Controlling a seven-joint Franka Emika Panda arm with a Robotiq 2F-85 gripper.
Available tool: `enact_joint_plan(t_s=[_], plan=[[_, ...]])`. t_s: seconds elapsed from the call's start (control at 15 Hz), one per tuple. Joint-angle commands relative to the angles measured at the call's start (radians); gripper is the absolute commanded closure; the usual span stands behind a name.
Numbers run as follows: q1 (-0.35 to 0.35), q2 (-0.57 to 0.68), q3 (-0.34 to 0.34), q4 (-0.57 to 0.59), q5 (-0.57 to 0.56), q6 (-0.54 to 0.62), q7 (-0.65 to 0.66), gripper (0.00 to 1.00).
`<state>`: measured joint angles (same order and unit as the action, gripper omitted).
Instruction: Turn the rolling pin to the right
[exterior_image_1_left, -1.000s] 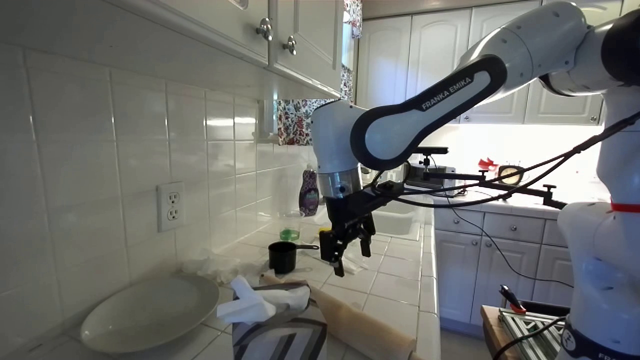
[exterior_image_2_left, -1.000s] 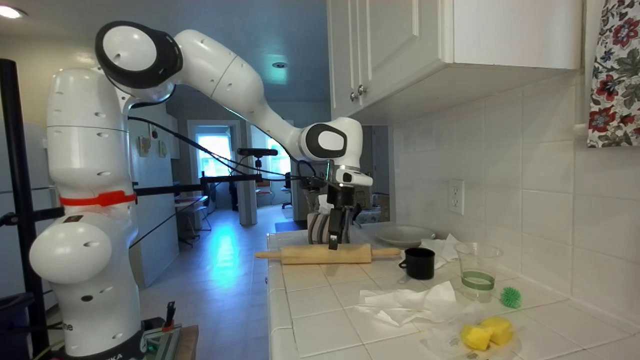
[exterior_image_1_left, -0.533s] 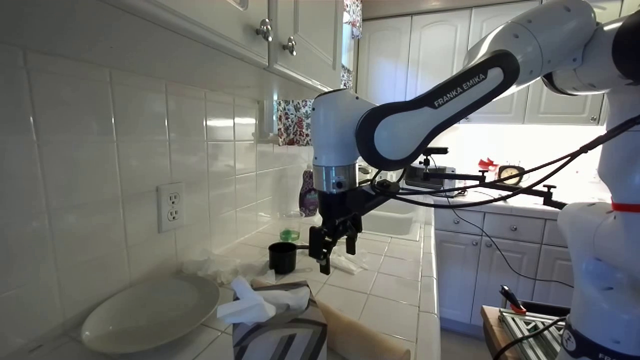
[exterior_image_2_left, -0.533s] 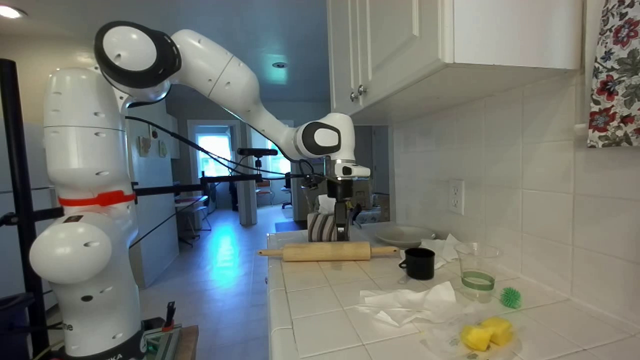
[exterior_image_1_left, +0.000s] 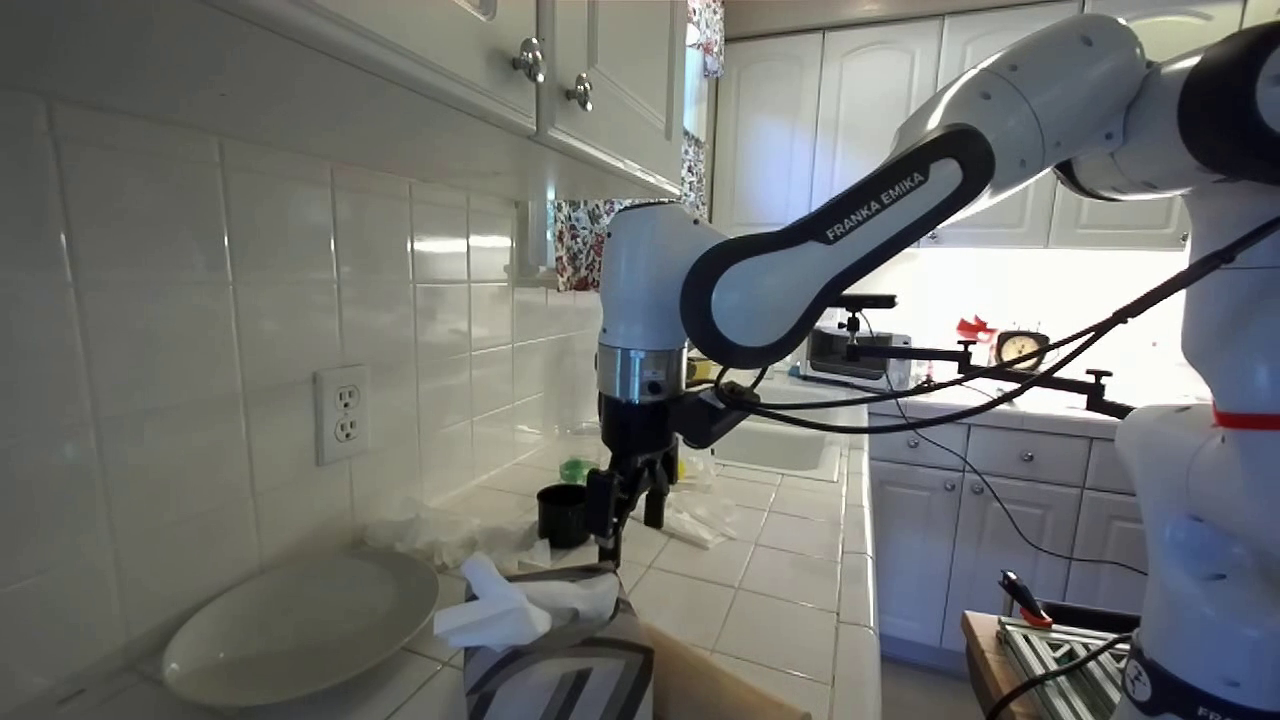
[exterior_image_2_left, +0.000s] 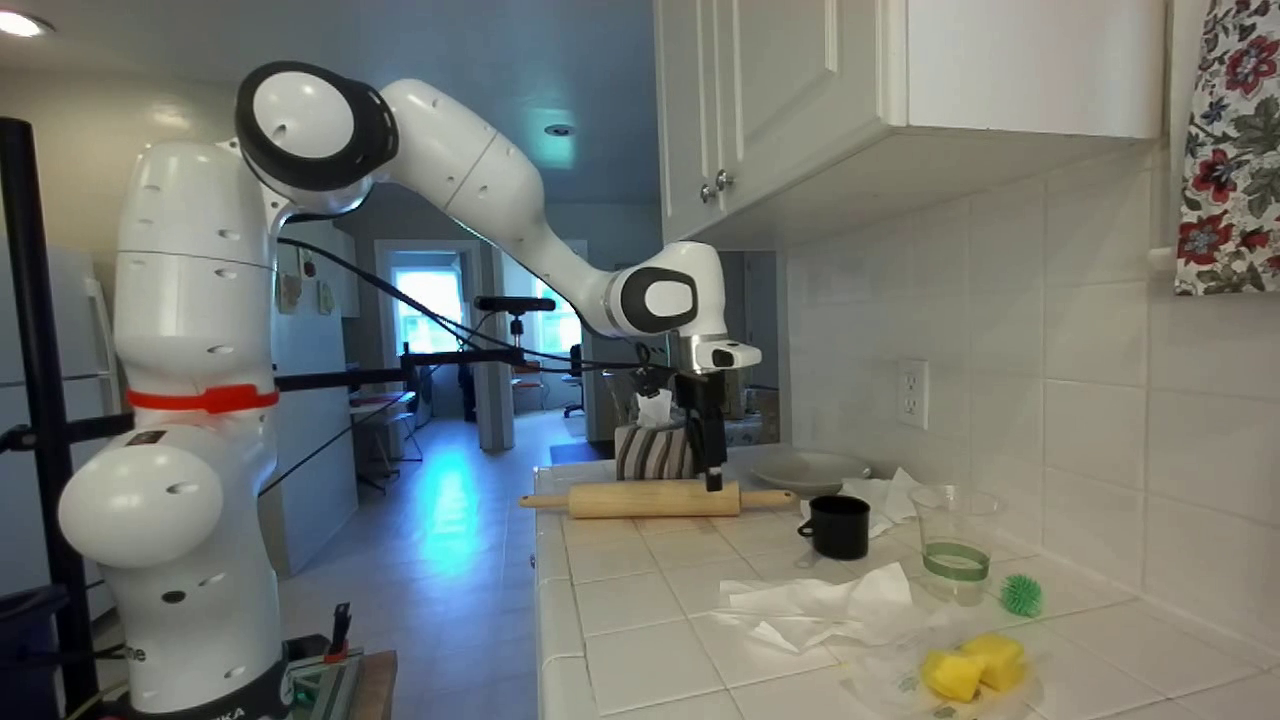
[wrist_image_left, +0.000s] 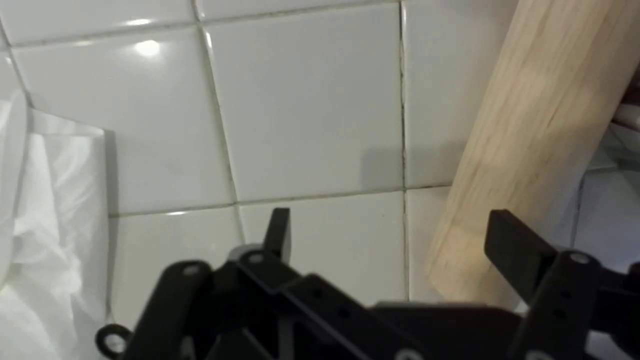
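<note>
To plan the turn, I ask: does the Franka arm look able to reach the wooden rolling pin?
Probably yes: the open Robotiq gripper hangs near the wooden rolling pin, and the wrist view shows nothing between them. The striped tissue box close by may limit movement.

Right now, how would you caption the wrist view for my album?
Open gripper above white tiles, rolling pin at right, crumpled white paper at left.
</note>
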<state>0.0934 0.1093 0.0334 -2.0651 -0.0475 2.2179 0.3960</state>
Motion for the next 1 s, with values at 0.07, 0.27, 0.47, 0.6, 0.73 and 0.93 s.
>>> enact_joint_plan(t_s=[0.07,0.27,0.47,0.6,0.73,0.93], plan=[[-0.012,0.080,0.015,0.101,0.077,0.000,-0.164,0.00],[-0.011,0.123,0.021,0.154,0.101,-0.014,-0.205,0.00],[-0.010,0.169,0.024,0.195,0.128,-0.041,-0.203,0.00],[-0.013,0.191,0.026,0.210,0.154,-0.053,-0.202,0.00],[-0.011,0.214,0.022,0.229,0.161,-0.090,-0.181,0.00],[-0.008,0.227,0.014,0.242,0.159,-0.127,-0.159,0.00]])
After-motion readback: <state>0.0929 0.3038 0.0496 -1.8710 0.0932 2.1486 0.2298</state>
